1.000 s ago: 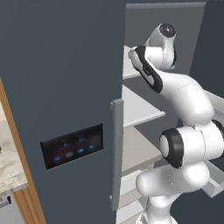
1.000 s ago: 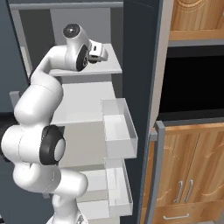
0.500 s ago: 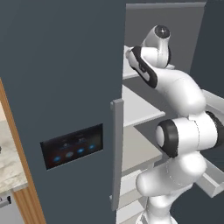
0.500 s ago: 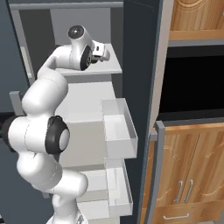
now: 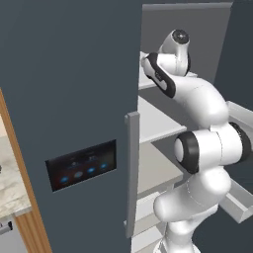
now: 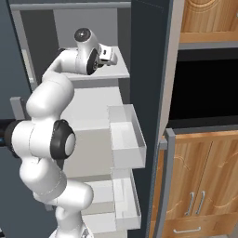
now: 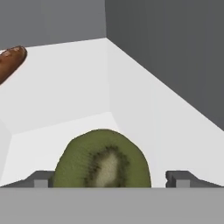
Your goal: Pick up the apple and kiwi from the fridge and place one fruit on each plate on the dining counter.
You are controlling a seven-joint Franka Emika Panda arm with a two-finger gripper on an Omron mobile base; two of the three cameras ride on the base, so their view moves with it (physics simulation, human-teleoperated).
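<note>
In the hand view the gripper has its two dark fingertips spread wide, one at each side of the kiwi. The kiwi sits between them, its cut green face with a pale core turned to the camera; a gap shows between the fruit and the right tip, and the left tip is just beside its edge, though contact cannot be told. The kiwi rests on a white shelf inside the fridge, near the corner where the white floor meets the grey walls. Farther back on that shelf, at the left edge of the hand view, lies the end of a reddish-brown sausage, well apart from the kiwi.

From the right base view the hand is reached in over the top shelf of the open fridge, with the white arm rising from below. Door bins stand beside the arm. In the left base view the fridge door carries a black panel with blue lights and a grey handle; a strip of marbled counter shows at the left edge.
</note>
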